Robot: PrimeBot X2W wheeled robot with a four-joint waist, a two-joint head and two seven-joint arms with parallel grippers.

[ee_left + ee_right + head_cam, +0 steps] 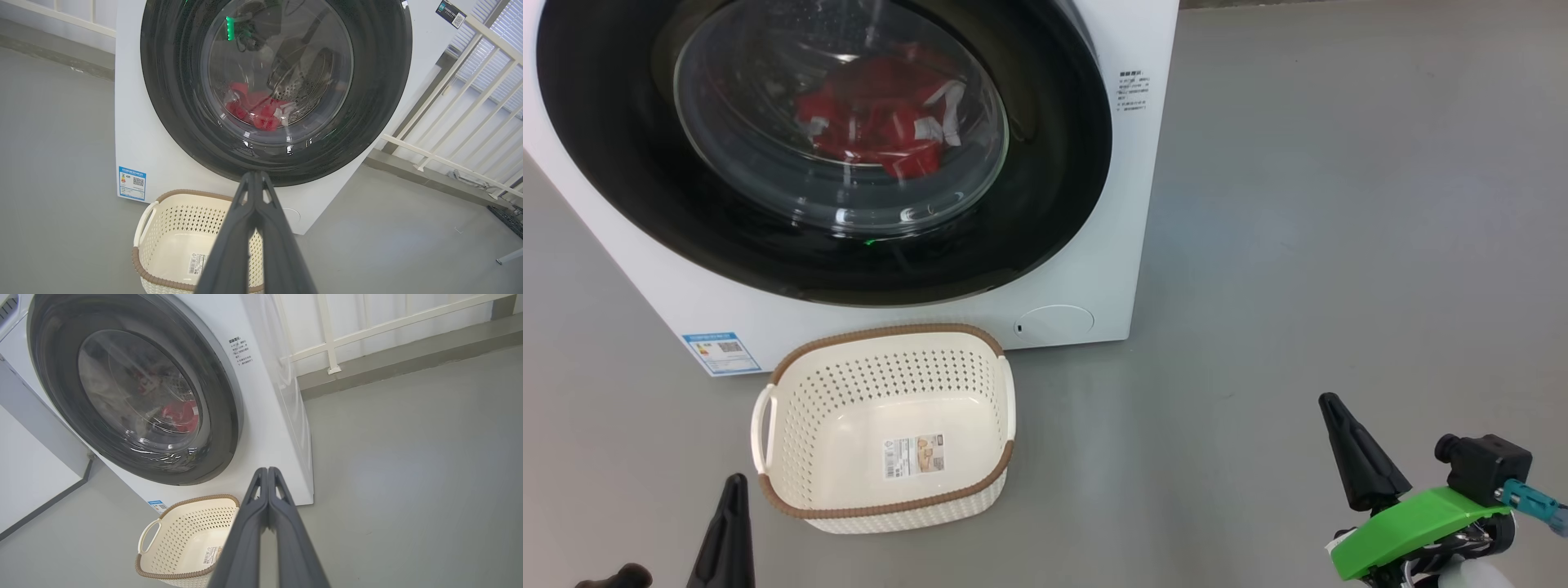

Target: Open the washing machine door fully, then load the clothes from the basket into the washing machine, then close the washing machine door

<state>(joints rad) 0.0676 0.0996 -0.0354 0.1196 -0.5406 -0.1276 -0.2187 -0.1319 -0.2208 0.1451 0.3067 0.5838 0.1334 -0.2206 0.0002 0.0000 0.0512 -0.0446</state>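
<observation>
Left claw point(736, 482), lower part cropped

Washing machine point(1078, 269) upper left of frame; door point(621, 163) shut; red-and-white clothes point(882, 114) inside, behind the glass. Cream basket point(890, 498) empty, upright, just below it.

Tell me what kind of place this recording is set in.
Likely a laundry area: a white front-loading washing machine on a bare grey floor, a cream basket in front of it, and a white railing beside it.
</observation>
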